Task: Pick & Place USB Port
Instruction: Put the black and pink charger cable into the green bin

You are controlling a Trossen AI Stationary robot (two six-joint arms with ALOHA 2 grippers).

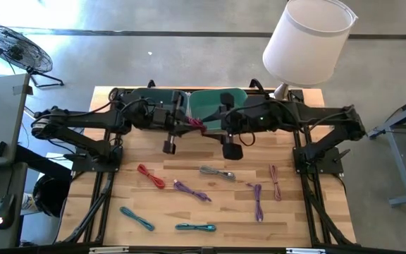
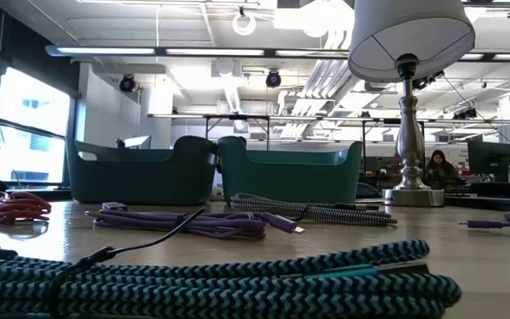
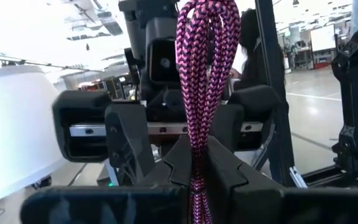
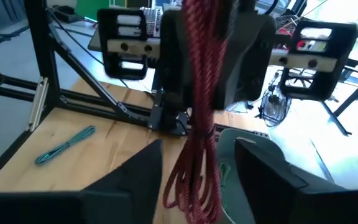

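Currently held: the magenta cable (image 3: 202,93), a folded braided bundle, pinched in the left jaws and hanging up off the counter (image 1: 287,212).
Where: at the counter's 12 o'clock edge in the high view, where the left arm (image 1: 83,123) and right arm (image 1: 323,120) meet nose to nose by the two bins.
Right jaws: spread wide, one finger on each side of the hanging bundle and touching neither side.
Step, as I judge it: either a handover between the arms or a drop into the green bin (image 2: 290,173), next to the one whose rim shows below the bundle in the right wrist view.
Doing it well: if handing over, close the right jaws on all the strands together before the left jaws let go, or a loop may slip free.
Release: let go only with the bundle fully over the bin, not over its rim.
Risk: dangling loops could snag on the dark teal bin (image 2: 140,173) at 9 o'clock of the green one.
Remaining: the red cable (image 1: 151,176) and others lie toward 6 o'clock.
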